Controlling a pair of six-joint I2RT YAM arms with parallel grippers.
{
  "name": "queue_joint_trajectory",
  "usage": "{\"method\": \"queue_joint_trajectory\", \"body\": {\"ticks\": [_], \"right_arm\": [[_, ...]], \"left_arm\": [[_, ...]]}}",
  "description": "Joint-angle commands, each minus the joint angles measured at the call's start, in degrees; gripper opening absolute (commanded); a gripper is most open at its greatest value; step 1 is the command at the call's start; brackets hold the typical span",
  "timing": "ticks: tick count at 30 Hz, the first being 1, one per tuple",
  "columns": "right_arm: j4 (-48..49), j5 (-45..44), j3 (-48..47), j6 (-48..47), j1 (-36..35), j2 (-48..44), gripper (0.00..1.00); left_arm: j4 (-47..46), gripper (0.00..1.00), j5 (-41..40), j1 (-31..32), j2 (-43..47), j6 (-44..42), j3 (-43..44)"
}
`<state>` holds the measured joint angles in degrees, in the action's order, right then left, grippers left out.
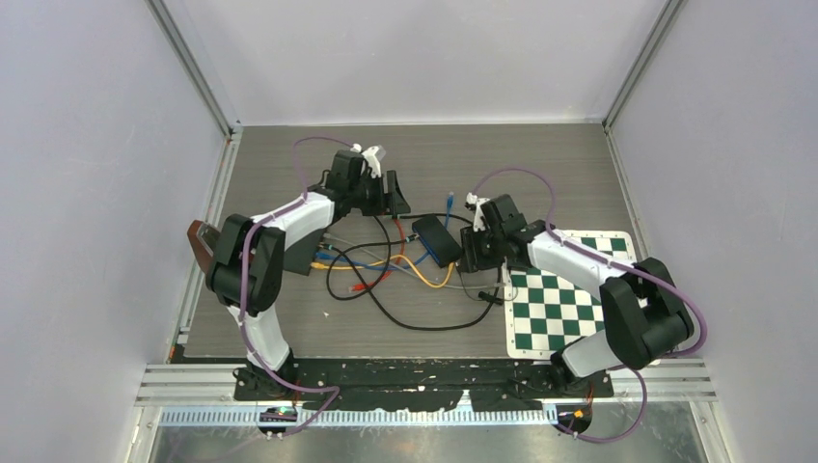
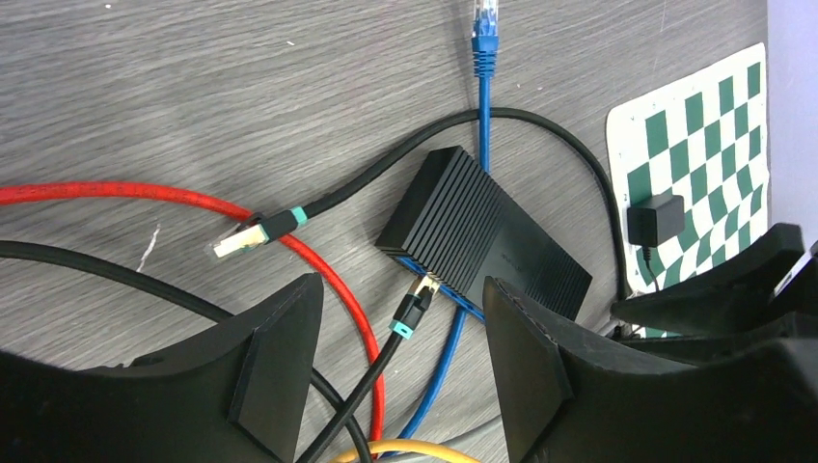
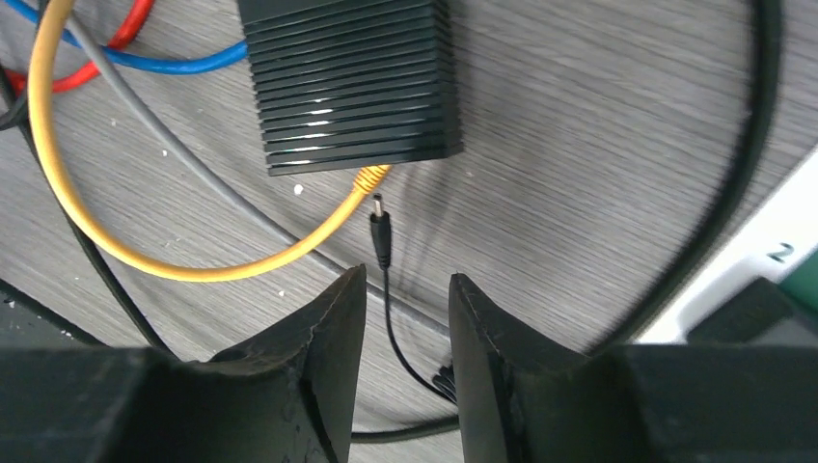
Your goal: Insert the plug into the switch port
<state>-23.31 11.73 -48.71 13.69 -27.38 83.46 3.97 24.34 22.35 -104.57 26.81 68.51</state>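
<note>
The black ribbed switch (image 1: 436,239) lies in the middle of the table. In the left wrist view, a black cable's metal plug with a teal collar (image 2: 420,294) sits at the switch's (image 2: 487,236) blue port face, and it looks seated. My left gripper (image 2: 402,285) hovers open above it, holding nothing. In the right wrist view, a small black barrel plug (image 3: 381,224) lies on the table just short of the switch's (image 3: 352,82) near side, beside a yellow cable's plug (image 3: 369,176). My right gripper (image 3: 406,275) is open, with the barrel plug's thin wire running under the gap.
A loose teal-collared plug (image 2: 241,236) lies left of the switch and a blue plug (image 2: 485,24) beyond it. Red, blue, yellow and black cables (image 1: 386,275) tangle on the near left. A black power adapter (image 2: 654,219) rests on the green chessboard mat (image 1: 569,299) at right.
</note>
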Motion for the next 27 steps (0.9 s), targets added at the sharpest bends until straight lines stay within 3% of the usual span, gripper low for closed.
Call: {"method": "queue_joint_trajectory", "body": {"ticks": [1,7,12,27], "right_arm": [[12.1,4.0,2.9,2.3,-1.4,-2.0,0.45],[15.3,4.0,5.2,2.4,-2.2,-0.2,0.46],[16.2,3.9,5.1,1.9,-2.2,2.0,0.34],[16.4,3.6,7.5,1.9,-2.6,2.1,0.31]], "left_arm": [[-0.2,0.64,-1.3,-0.7,3.1,-0.2,-0.7],[-0.6,0.64,-0.8,-0.8,2.8,0.0,-0.8],[-0.7,0.64,-0.6,-0.8,2.3,0.1,-0.6],[-0.7,0.63,0.1,-0.9,1.0,-0.3,0.2]]}}
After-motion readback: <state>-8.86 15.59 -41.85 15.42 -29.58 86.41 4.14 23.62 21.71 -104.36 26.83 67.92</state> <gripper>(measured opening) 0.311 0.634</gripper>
